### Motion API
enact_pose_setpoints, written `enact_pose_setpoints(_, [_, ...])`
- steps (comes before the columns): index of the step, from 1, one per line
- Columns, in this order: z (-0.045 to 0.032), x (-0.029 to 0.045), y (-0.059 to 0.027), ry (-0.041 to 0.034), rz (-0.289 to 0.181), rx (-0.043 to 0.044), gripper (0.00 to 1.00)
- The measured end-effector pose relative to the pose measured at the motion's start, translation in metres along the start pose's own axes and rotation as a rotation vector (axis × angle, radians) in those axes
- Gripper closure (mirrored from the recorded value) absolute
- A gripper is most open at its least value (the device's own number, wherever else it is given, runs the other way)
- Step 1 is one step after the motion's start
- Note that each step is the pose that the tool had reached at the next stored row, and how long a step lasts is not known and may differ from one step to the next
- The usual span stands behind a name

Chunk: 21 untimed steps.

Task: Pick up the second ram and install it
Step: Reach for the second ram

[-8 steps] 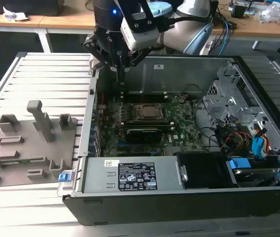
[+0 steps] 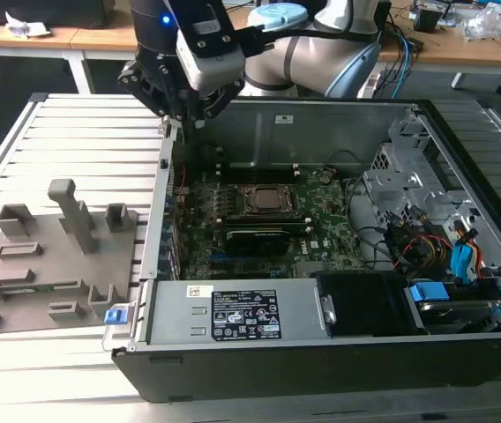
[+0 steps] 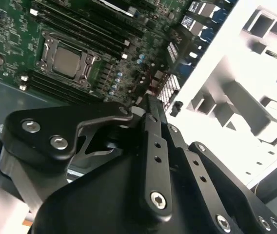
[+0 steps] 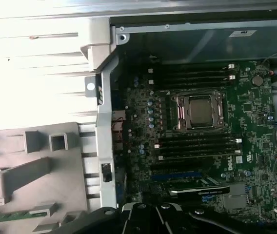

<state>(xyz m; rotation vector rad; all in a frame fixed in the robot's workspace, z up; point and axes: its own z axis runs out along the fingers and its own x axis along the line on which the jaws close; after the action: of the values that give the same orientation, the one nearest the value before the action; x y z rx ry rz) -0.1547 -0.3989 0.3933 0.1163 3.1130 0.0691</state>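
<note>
Gripper (image 2: pixel 186 113): upper left of the exterior view, above the far left corner of the computer case (image 2: pixel 157 225). Its jaws appear closed together with nothing between them.

Second ram (image 4: pixel 16 215): a green stick lying flat in the grey fixture plate (image 2: pixel 65 264). It sits at the lower left of the exterior view, outside the case, well apart from the gripper and untouched.

Motherboard (image 2: pixel 268 225): centre of the frame, with dark memory slots (image 4: pixel 197 146) flanking the processor socket (image 4: pixel 199 111).

Progress: the pickup is not yet made, and the installation is not yet done.
</note>
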Motion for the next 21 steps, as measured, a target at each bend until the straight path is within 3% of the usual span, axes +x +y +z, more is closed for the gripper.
enact_pose_setpoints(9, [-0.0007,0.0359,-0.0027,0.0,0.0,0.0,0.89])
enact_pose_setpoints(21, [-0.0012,0.0637,-0.0047,-0.0001,0.0,0.0,0.89])
